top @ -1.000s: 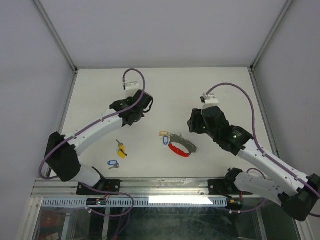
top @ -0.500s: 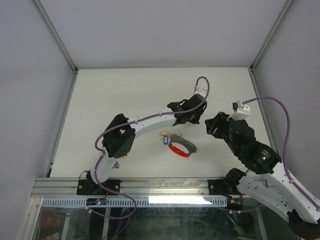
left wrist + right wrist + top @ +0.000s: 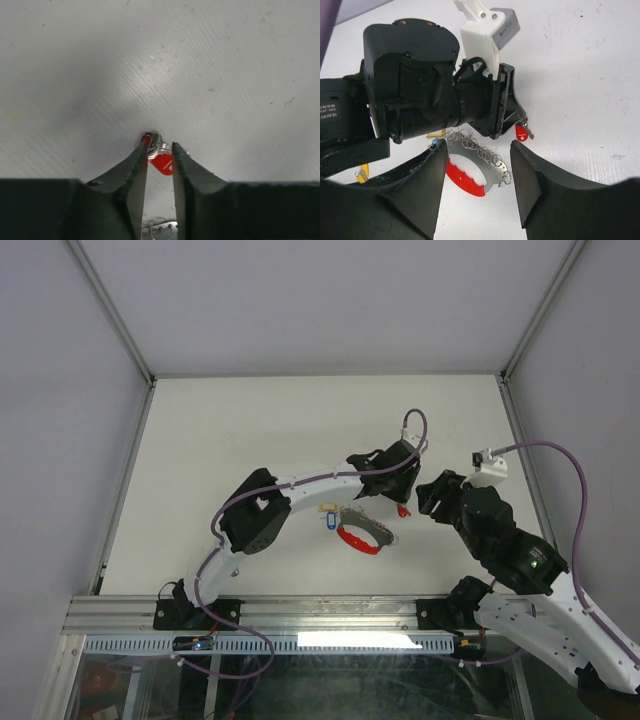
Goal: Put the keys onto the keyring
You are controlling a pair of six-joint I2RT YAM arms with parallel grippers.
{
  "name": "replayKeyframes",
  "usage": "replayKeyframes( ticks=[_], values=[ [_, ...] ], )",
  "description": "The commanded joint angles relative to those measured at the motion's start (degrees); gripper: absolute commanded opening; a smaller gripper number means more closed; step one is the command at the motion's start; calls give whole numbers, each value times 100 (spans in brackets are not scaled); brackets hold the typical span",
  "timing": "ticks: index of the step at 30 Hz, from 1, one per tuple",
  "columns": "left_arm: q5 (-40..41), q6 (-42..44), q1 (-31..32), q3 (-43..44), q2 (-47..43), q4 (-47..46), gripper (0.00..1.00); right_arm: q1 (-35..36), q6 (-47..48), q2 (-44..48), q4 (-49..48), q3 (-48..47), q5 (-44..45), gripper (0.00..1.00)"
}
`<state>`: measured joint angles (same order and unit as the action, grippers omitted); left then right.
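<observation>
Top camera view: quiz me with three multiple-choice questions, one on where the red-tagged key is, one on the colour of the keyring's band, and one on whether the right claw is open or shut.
1. Where is the red-tagged key?
A. At the left claw tips, right of the keyring in this view
B. In the far left corner of the table
C. Between the right claw's fingers

2. What colour is the keyring's curved band?
A. Blue
B. Red
C. Green

3. How does the right claw stand?
A. Shut on a key
B. Shut, empty
C. Open, empty

Answers: 1 A, the red tag shows between the left claw's fingertips, just past the ring row. 2 B, the band is plainly red. 3 C, its fingers stand wide apart and grip nothing.
</observation>
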<state>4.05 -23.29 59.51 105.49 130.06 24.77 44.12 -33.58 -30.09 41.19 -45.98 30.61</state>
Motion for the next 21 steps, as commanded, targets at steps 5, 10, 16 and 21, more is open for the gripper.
replayKeyframes(
  ticks=[5,10,16,21],
  values=[
    [496,-319,-141,-540,-729,-515,52,18,33,186,-96,100,-48,65],
    [934,-551,-141,-1245,-1364,-755,63,18,172,101,-104,98,-254,67],
    [1425,-869,-141,-2224,-2582,-1070,97,17,237,90,-173,158,-305,69],
    [1823,-948,-164,-2613,-3483,-696,99,18,282,-124,-458,385,-490,73]
  ],
)
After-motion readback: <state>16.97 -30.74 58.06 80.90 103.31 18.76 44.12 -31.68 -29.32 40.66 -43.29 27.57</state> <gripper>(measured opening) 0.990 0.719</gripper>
